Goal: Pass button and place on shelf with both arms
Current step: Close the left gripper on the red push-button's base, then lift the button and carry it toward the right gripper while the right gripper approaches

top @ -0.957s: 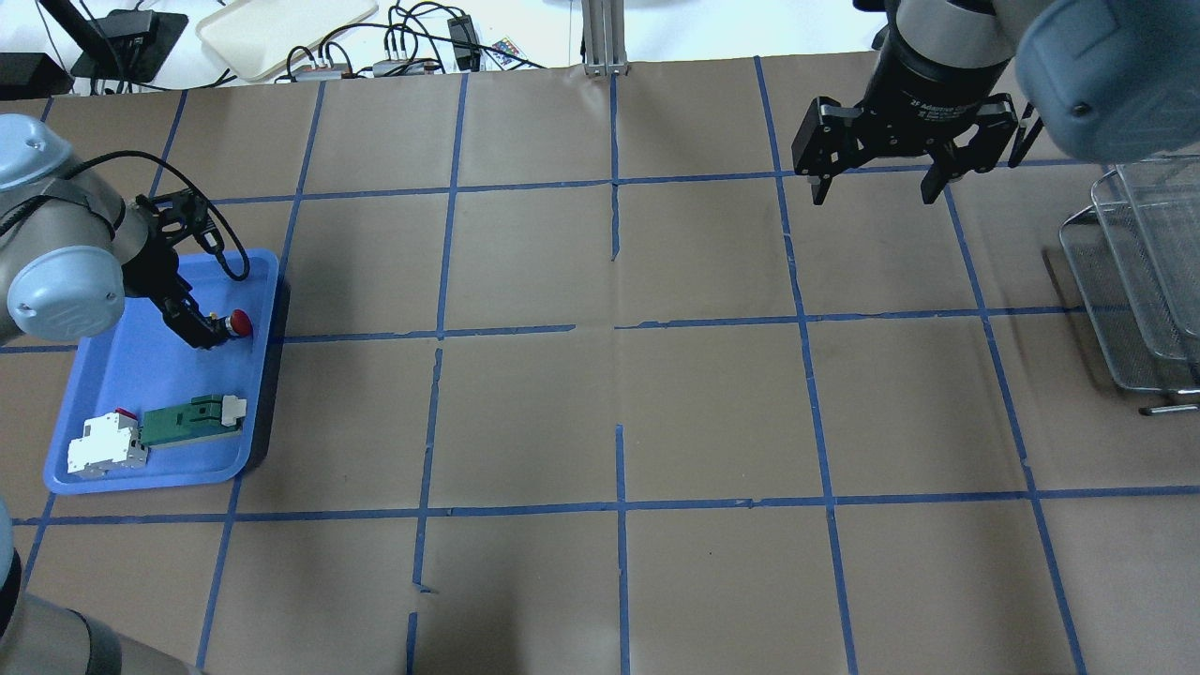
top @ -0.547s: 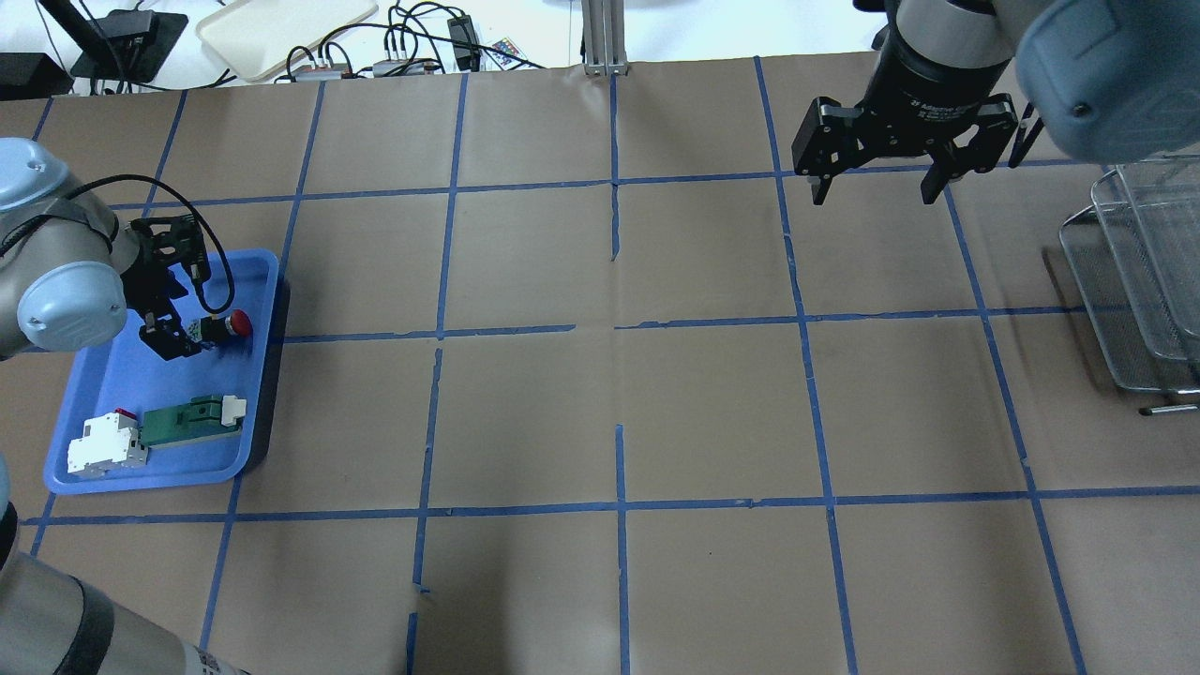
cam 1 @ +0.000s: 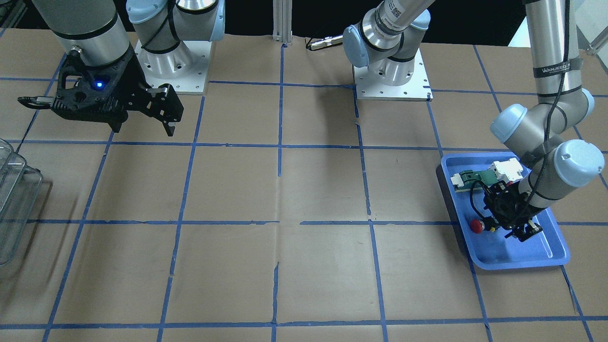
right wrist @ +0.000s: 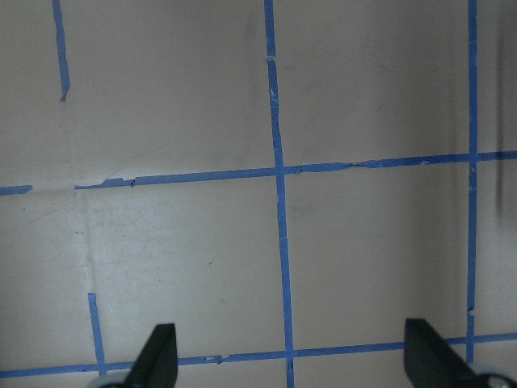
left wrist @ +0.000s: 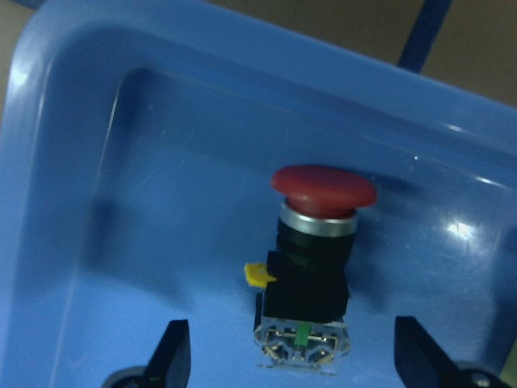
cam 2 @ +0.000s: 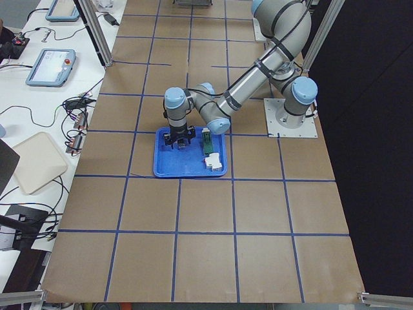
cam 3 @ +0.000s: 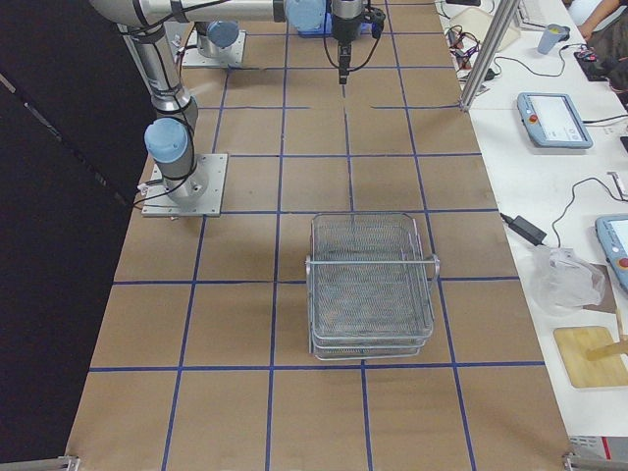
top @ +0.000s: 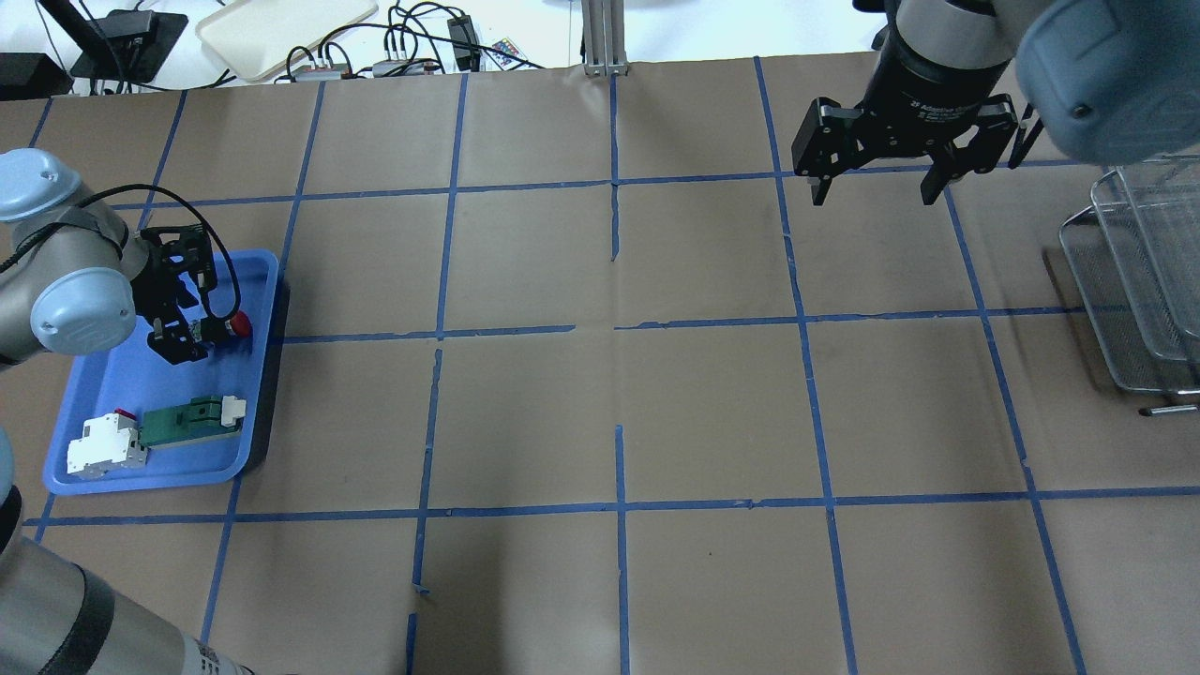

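Note:
The button [top: 240,324], red head on a black and silver body, lies on its side in the blue tray [top: 112,375] near the tray's right wall. It also shows in the front view [cam 1: 476,226]. My left gripper [top: 178,326] is open and low over the tray. In the left wrist view the button [left wrist: 315,242] lies between the two spread fingertips [left wrist: 174,356], with a gap on each side. My right gripper [top: 874,192] is open and empty, high above the far right of the table. The wire-mesh shelf [top: 1139,272] stands at the right edge, apart from both grippers.
A green-and-white connector [top: 192,417] and a white breaker block [top: 108,441] lie at the tray's near end. Cables and a cream tray [top: 281,28] lie beyond the table's far edge. The right wrist view shows brown paper with blue tape lines [right wrist: 279,202].
My left gripper has come down over the button and turned. The button stays in place. The right arm has not moved.

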